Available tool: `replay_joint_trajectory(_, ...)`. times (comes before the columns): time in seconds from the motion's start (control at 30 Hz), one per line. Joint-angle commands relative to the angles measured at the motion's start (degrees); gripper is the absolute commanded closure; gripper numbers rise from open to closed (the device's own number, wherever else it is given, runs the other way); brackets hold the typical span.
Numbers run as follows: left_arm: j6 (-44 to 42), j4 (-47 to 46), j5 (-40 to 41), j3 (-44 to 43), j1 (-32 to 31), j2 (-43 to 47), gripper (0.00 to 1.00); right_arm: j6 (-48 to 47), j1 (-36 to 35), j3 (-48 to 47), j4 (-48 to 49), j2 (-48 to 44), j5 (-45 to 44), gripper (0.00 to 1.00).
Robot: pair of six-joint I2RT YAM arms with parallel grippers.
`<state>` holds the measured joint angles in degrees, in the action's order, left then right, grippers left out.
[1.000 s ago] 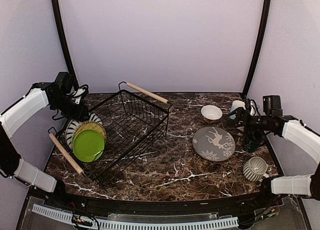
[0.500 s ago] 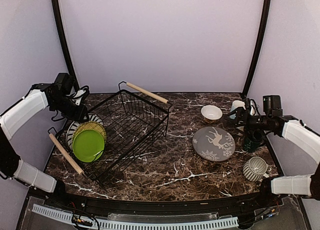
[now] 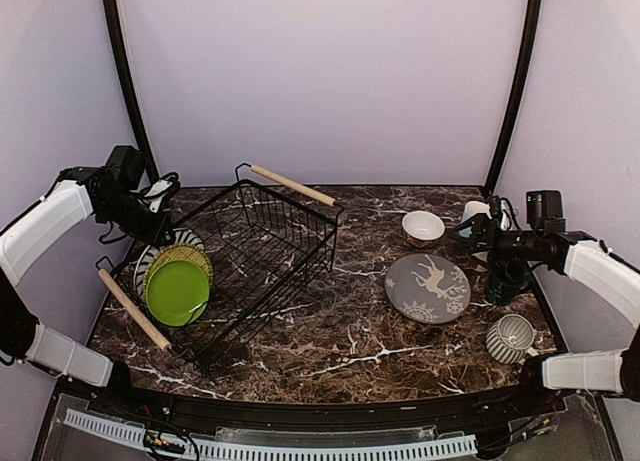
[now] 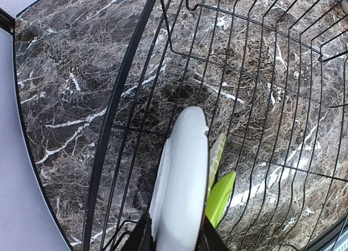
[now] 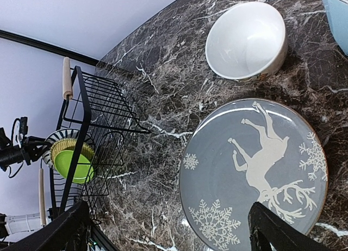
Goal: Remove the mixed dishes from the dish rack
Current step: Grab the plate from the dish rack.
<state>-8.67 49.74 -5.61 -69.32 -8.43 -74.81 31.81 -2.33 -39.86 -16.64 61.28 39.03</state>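
The dish rack (image 3: 262, 256) lies slantwise on the left of the table. At its near-left end three plates stand on edge: the lime green plate (image 3: 176, 291), the olive-yellow plate (image 3: 185, 253) and the black-and-white striped plate (image 3: 143, 259). My left gripper (image 3: 155, 211) is shut on the striped plate's top rim. In the left wrist view that plate's white back (image 4: 182, 180) sits between my fingers (image 4: 136, 237), beside the olive-yellow (image 4: 216, 153) and lime (image 4: 220, 199) plates. My right gripper (image 3: 462, 233) is open and empty above the table, at the grey plate's far-right edge.
On the table at the right are a cream bowl (image 3: 423, 226), a grey deer-pattern plate (image 3: 428, 287), a dark teal mug (image 3: 505, 281), a striped mug (image 3: 510, 338) and a pale cup (image 3: 478, 213). The rack's wooden handles (image 3: 293, 185) stick out at both ends.
My left gripper has shifted slightly at the striped plate's rim. The right arm has not moved.
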Motion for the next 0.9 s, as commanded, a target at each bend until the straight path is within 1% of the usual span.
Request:
replay_joint_trajectory(0.0,2.25,1.85,-1.46,-1.82,0.15,2.65,0.8,-0.04,-0.3,0.65,2.03,0.15,0.52,0.01)
replay_joint_trajectory(0.3,1.59,2.5,-1.04,-3.46,0.08,4.38,0.85,0.07,-0.22,0.66,2.73,0.45,0.79,0.01)
replay_joint_trajectory(0.53,1.11,2.17,0.13,-3.84,0.08,5.06,0.87,0.27,-0.31,0.83,3.15,0.52,0.98,0.01)
replay_joint_trajectory(0.57,1.15,2.13,0.19,-3.7,-0.08,5.1,0.86,0.32,-0.29,0.83,3.16,0.56,0.97,0.01)
replay_joint_trajectory(0.7,0.39,3.95,3.17,-3.76,-1.94,3.64,0.78,0.48,-0.28,1.01,3.24,0.5,0.96,0.01)
replay_joint_trajectory(0.87,0.56,6.69,11.18,-4.32,-4.18,0.44,0.73,0.73,-0.31,1.01,3.48,0.46,1.05,0.01)
